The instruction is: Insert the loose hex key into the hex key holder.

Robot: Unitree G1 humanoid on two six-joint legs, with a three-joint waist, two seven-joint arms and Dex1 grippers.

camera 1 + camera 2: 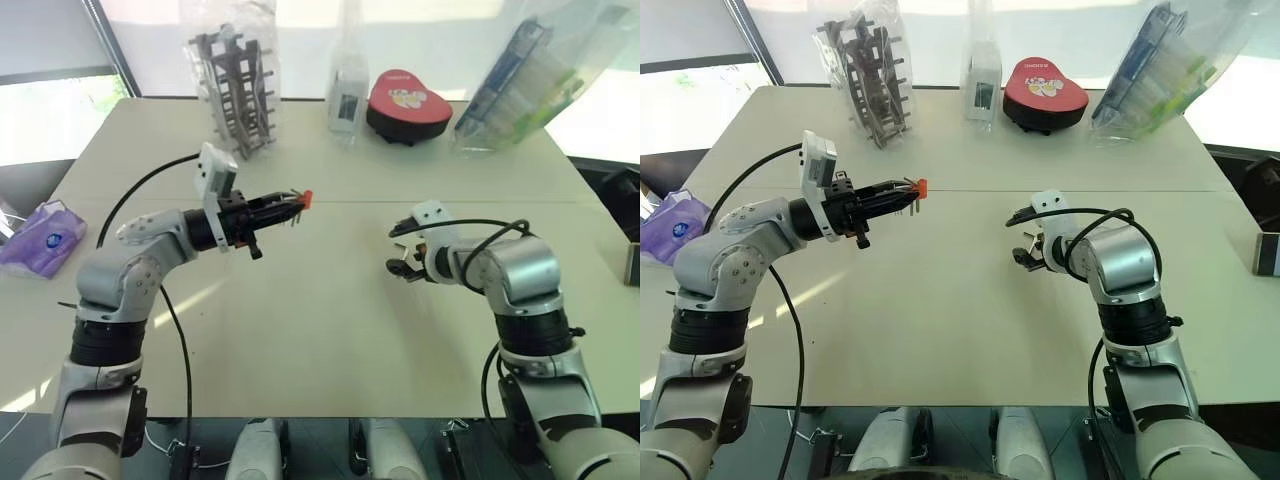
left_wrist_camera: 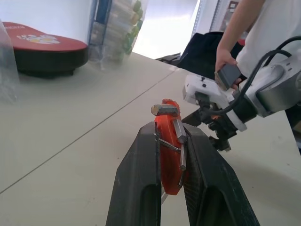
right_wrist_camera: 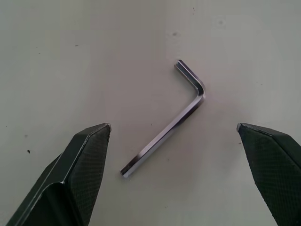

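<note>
My left gripper [image 1: 290, 204] is held level above the table, shut on the hex key holder [image 1: 305, 198], a small orange-red block. The left wrist view shows the holder [image 2: 169, 160] clamped between the two black fingers, with thin metal keys lying against it. My right gripper [image 1: 400, 256] points down at the table on the right, open. In the right wrist view the loose hex key [image 3: 162, 135], a thin L-shaped metal rod, lies flat on the table between the wide-apart fingers [image 3: 89, 150], touching neither.
Along the table's far edge stand a grey rack in a plastic bag [image 1: 237, 85], a clear bottle [image 1: 347, 90], a red heart-shaped box [image 1: 408, 105] and a bagged blue package [image 1: 530, 80]. A purple tissue pack [image 1: 45, 238] lies at the left edge. A person's hand [image 2: 225, 60] holds a dark device beyond the right arm.
</note>
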